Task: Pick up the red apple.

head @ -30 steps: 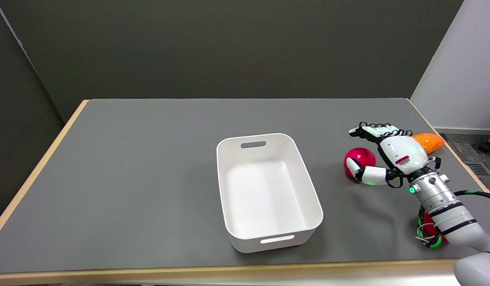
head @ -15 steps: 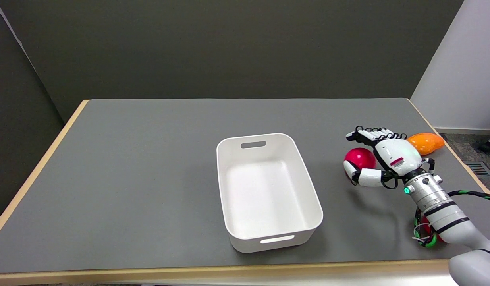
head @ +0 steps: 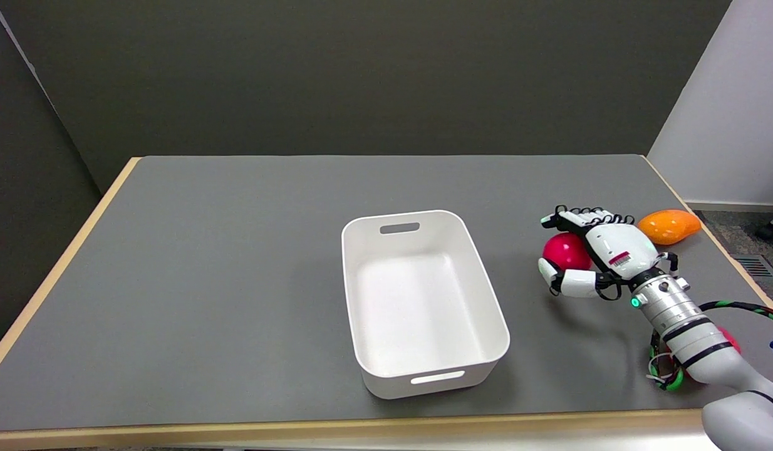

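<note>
The red apple (head: 563,250) lies on the grey table (head: 236,250), right of the white bin. My right hand (head: 602,250) reaches in from the lower right and cups it from the right. Its straight fingers (head: 577,218) lie over the apple's far top edge and the thumb (head: 568,283) sits just in front of the apple's near side. Fingers and thumb stand apart around the apple, which rests on the table. The apple's right part is hidden behind the palm.
An empty white bin (head: 424,369) stands mid-table, left of the apple. An orange fruit (head: 668,227) lies behind the hand near the right table edge. A red object (head: 730,340) and green-wrapped cables (head: 665,379) sit under my forearm.
My right hand has slid left and a little farther over the apple, uncovering more of the orange fruit. The apple has stayed in place.
</note>
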Available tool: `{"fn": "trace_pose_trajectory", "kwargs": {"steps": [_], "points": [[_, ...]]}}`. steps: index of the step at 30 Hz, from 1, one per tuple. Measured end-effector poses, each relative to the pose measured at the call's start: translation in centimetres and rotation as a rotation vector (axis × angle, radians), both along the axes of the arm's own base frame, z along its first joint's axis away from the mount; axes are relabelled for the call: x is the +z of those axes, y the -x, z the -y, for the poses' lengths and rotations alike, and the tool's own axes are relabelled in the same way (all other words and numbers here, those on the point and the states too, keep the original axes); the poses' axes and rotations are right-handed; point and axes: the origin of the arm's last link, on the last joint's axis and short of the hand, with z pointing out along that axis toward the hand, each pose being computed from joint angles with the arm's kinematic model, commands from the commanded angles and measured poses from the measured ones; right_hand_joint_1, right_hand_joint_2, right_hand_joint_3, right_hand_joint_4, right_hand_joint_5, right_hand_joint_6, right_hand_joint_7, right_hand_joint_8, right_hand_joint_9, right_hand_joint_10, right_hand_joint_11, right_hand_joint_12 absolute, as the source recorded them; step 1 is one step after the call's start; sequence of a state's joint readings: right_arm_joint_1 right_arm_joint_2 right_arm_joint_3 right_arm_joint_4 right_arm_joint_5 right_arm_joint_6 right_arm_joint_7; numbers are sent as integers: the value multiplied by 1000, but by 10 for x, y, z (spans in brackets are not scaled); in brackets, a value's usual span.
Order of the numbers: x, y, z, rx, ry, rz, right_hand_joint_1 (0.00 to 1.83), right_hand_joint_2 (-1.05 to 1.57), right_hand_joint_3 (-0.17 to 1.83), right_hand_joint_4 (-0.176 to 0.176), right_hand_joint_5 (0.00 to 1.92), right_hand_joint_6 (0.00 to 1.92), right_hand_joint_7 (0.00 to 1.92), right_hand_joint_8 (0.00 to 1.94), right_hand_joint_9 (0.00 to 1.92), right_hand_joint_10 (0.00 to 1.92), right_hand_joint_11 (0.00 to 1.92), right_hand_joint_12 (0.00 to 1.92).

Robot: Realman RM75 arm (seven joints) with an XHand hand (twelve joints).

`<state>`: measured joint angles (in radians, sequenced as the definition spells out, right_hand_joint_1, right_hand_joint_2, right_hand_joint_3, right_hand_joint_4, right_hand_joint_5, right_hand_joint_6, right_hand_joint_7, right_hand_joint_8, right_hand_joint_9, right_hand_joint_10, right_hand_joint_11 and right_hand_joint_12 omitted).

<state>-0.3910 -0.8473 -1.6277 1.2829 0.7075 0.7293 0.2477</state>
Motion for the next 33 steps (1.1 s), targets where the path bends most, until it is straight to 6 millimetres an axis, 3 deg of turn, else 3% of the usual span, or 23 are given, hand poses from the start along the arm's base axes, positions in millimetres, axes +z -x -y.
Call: {"fn": "trace_pose_trajectory", "kwargs": {"steps": [11, 20, 24, 25, 27, 28, 29, 31, 33], "points": [[6, 7, -1, -24, 20, -5, 419, 657, 974, 139, 353, 712, 501, 578, 441, 889, 343, 1440], [4, 11, -3, -35, 14, -3, 668, 733, 909, 168, 418, 949, 557, 665, 491, 1000, 390, 1473], [4, 11, -2, -33, 12, -9, 801, 766, 914, 174, 455, 1062, 623, 826, 557, 1089, 429, 1498], [4, 11, -2, -32, 12, -11, 806, 856, 787, 175, 478, 1177, 631, 851, 566, 1103, 434, 1506], [4, 11, -1, -30, 10, -15, 790, 1181, 321, 176, 558, 1577, 645, 903, 589, 1138, 441, 1528], [4, 11, -1, -29, 10, -18, 788, 1212, 279, 176, 566, 1618, 651, 916, 598, 1148, 444, 1530], [4, 11, -1, -28, 10, -21, 811, 1213, 273, 161, 564, 1625, 661, 955, 607, 1156, 449, 1531], [4, 11, 0, -26, 8, -24, 1107, 1242, 150, -28, 533, 1691, 733, 1355, 637, 1171, 471, 1541], [4, 10, 1, -23, 6, -27, 1120, 1240, 139, -38, 535, 1684, 751, 1355, 654, 1179, 480, 1534]]}}
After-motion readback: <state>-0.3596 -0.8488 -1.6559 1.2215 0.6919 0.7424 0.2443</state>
